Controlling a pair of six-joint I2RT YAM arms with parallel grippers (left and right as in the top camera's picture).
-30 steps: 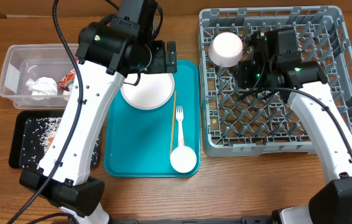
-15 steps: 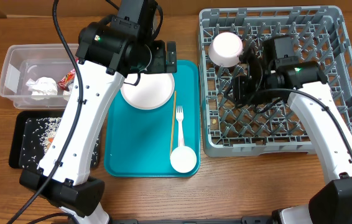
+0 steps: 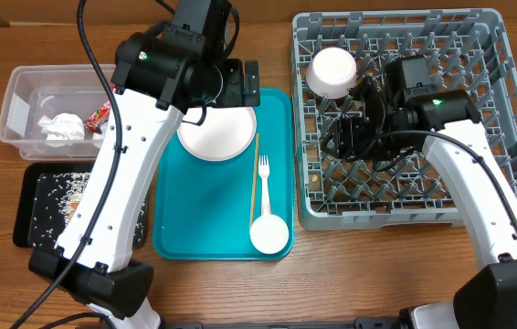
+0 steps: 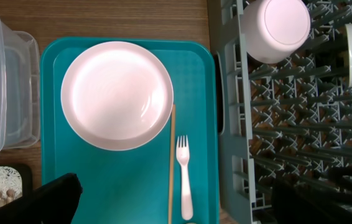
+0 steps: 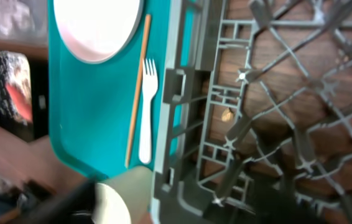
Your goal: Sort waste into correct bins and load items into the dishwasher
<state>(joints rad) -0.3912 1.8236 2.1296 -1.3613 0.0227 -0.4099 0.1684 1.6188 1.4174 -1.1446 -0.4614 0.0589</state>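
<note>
The white bowl (image 3: 332,71) (image 4: 280,28) sits bottom up in the far left corner of the grey dishwasher rack (image 3: 514,110) (image 5: 182,106). My right gripper (image 3: 348,135) (image 5: 188,211) hangs open over the rack's grid, just in front of the bowl, holding nothing. On the teal tray (image 3: 181,228) lie the white plate (image 3: 216,132) (image 4: 117,94), the wooden chopstick (image 3: 256,183) (image 4: 171,162), the white fork (image 3: 263,187) (image 4: 184,180) and the small cup (image 3: 269,234) (image 5: 111,202). My left gripper (image 3: 240,87) (image 4: 176,190) stands wide open above the tray's far end.
The clear tub (image 3: 16,100) at the left holds crumpled napkins (image 3: 62,126) and a red wrapper (image 3: 99,112). In front of it, the black tray (image 3: 30,219) carries scattered rice. Bare wooden table lies along the near edge.
My right gripper has drawn back from the bowl toward the rack's front and opened. The bowl stays in the rack. The left arm has not moved.
</note>
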